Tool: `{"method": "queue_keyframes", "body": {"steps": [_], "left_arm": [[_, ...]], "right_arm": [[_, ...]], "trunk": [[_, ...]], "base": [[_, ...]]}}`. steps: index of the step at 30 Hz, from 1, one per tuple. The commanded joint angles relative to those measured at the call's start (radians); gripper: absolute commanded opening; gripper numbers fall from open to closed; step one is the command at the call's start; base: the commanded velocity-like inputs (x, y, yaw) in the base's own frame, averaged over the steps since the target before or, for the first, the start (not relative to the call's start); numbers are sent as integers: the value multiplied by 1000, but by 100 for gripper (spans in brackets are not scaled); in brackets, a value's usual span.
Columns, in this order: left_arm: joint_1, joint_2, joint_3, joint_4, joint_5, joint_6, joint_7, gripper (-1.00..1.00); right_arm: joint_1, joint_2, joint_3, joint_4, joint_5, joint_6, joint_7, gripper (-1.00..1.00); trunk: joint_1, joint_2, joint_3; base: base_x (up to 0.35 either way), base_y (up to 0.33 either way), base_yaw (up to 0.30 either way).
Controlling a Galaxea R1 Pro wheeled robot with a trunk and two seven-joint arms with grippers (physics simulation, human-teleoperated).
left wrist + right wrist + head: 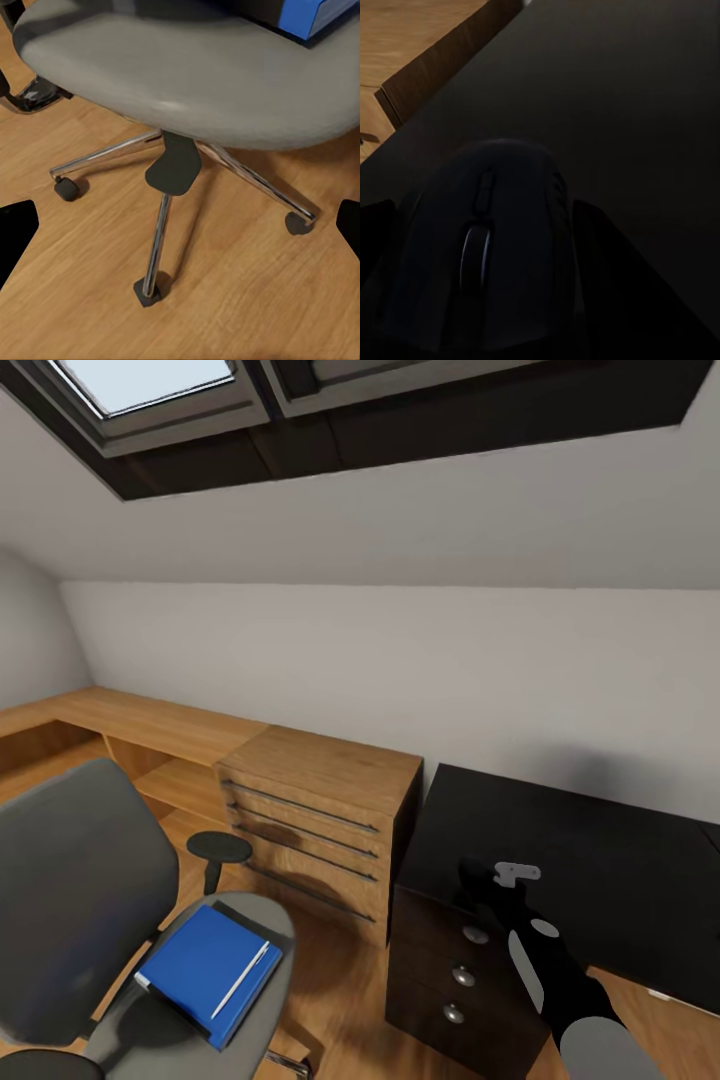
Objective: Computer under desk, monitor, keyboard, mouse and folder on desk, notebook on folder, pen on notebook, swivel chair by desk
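Holding the mouse (pixel 484 247) between the two fingers of our right gripper (pixel 487 300), we are over the desk (pixel 600 860), and the step in hand looks like setting the mouse down on the black top. In the right wrist view the mouse fills the lower left of the frame, with a dark finger pressed close on each side of it, so we judge the gripper is closed on it. To do this well we should go down slowly, keep the mouse flat, and let go only when it sits on the desk. We see no keyboard or monitor here, so we cannot tell if this spot is next to them.

In the head view our right gripper (pixel 478 880) is at the lower middle of the frame, above the front left corner of the desk.

The folder (pixel 208 970) lies on the swivel chair (pixel 80 880) at the lower left, with the pen (pixel 242 978) on top of it. The wooden drawers (pixel 320 815) stand between chair and desk.

Our left gripper (pixel 180 247) is wide open above the chair's chrome legs, well apart from the mouse.
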Motion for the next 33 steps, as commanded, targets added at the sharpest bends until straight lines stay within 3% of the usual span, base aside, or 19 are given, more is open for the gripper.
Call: {"method": "queue_keyframes", "body": {"steps": [1,16,33], "left_arm": [[-1,-1,4,0,-9,-2,8,100],[-1,-2,4,0,-8,-2,8,100],[-1,-1,5,0,-8,-2,7,100]], "right_arm": [[-1,1,-4,0,-4,0,7,-100],[-1,1,-4,0,-3,0,7,-100],[-1,0,-4,-1,-3,0,6,-100]], "trunk": [[4,-8,-4],[61,-113,-51],[61,-113,-51]], "base": [[0,0,0],[0,0,0],[0,0,0]]}}
